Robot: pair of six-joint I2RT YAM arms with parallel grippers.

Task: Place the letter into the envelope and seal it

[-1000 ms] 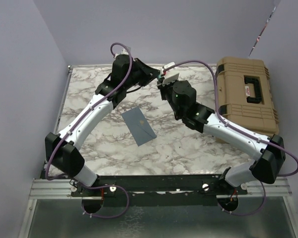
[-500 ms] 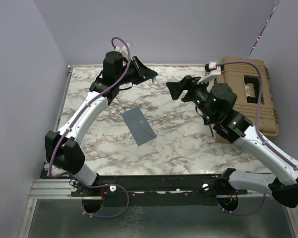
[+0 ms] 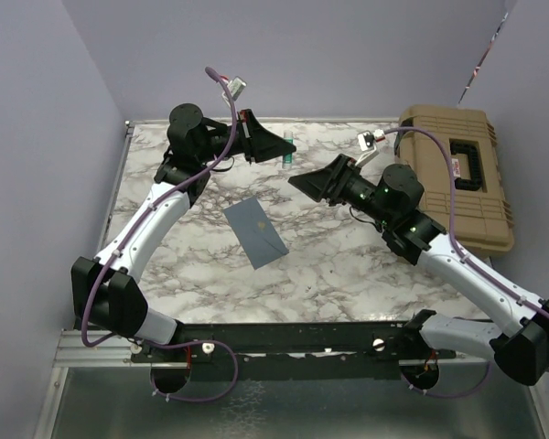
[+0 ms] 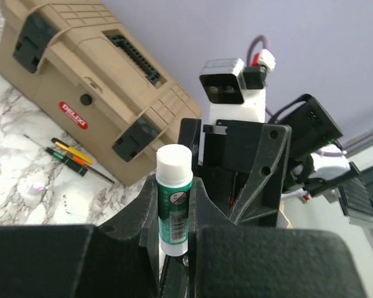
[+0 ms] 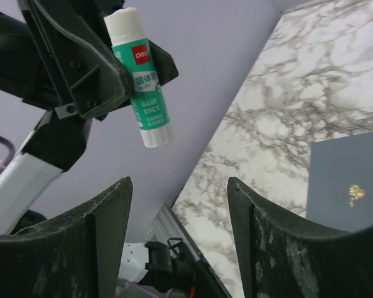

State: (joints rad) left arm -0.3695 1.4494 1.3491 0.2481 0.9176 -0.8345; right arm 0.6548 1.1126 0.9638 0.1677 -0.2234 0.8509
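The slate blue-grey envelope (image 3: pixel 254 233) lies flat on the marble table, and its corner with a small gold emblem shows in the right wrist view (image 5: pixel 345 180). The letter is not in view. My left gripper (image 3: pixel 279 146) is raised over the back of the table and shut on a green and white glue stick (image 4: pixel 174 198), which lies level between its jaws. The glue stick (image 5: pixel 140 81) also shows in the right wrist view. My right gripper (image 3: pixel 302 183) is open and empty. It hangs in the air a short way to the right of the stick, pointing toward it, and its jaws (image 5: pixel 179 186) hold nothing.
A tan plastic toolbox (image 3: pixel 457 174) sits at the back right, also seen in the left wrist view (image 4: pixel 93 87). A few thin pens or screwdrivers (image 4: pixel 74 158) and a small white object (image 4: pixel 36 188) lie on the marble beside it. Purple walls enclose the table.
A second ago both grippers met at the back centre. The right gripper has since opened and moved a little toward the front. The left arm has lifted with the glue stick.
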